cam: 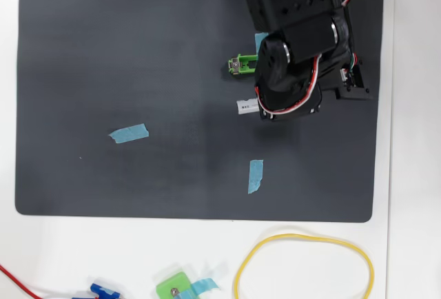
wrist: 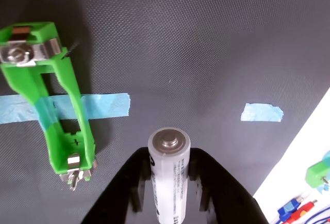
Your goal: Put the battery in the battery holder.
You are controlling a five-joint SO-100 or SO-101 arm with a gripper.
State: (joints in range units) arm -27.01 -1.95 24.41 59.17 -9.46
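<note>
White battery [wrist: 169, 175] with a silver cap, held flat.

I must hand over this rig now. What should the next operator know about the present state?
Tool: shut on the battery, gripped between both fingers above the dark mat.
Battery holder: taped to the mat with a blue tape strip, left of the battery in the wrist view; its slot is empty. The arm covers most of it in the overhead view.
Done: battery picked up.
Left: move over the holder, align the battery with the slot, seat it between the contacts, release.
</note>
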